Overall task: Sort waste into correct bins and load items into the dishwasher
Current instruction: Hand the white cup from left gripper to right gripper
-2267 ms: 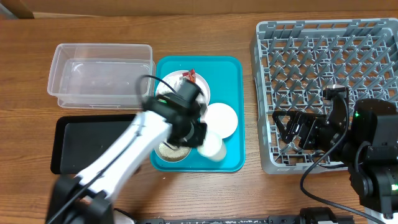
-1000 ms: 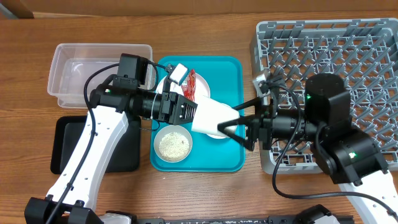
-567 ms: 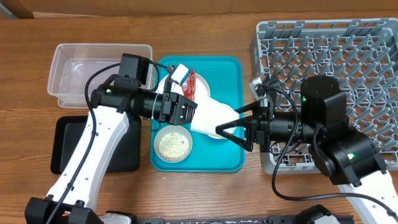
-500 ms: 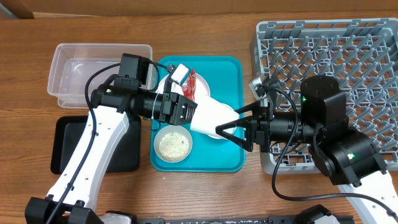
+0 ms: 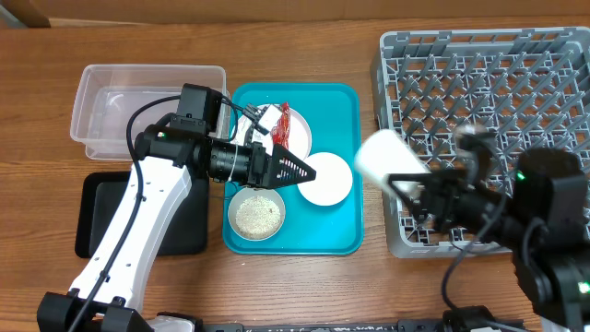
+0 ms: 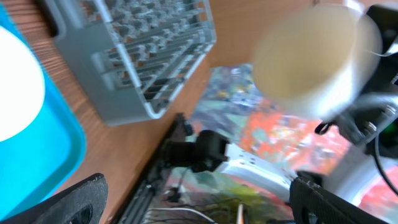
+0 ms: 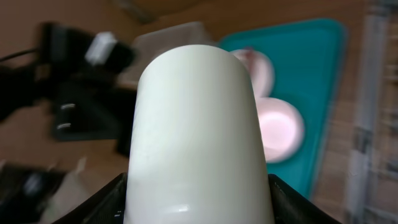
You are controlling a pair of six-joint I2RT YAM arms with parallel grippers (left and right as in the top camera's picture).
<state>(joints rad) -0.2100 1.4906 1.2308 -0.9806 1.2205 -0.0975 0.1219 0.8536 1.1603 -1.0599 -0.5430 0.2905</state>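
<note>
The right gripper [image 7: 198, 200] holds a white cup [image 5: 385, 159]. Its two fingers [image 7: 118, 194] press on the sides of the cup, one on each side. The cup is up in the air. It hangs between the blue tray [image 5: 343, 109] and the gray dish rack [image 5: 553, 55], right by the rack's left edge. The cup looks blurry from above. One round end of it faces the left arm.

The left gripper [image 5: 300, 170] is wide open. There is nothing in it. It sits above the blue tray and points at the cup. It is well apart from the cup.

On the blue tray there is a small round white dish [image 5: 328, 179]. Near it is a bowl [image 5: 256, 215] with pale grains inside. At the back of the tray is a plate [image 5: 297, 138] with a red wrapper [image 5: 283, 124] on it.

A clear box [image 5: 147, 111] sits on the table [image 5: 295, 28] to the left of the blue tray. A black tray [image 5: 111, 217] lies in front of the clear box. The left arm reaches over part of the black tray.
</note>
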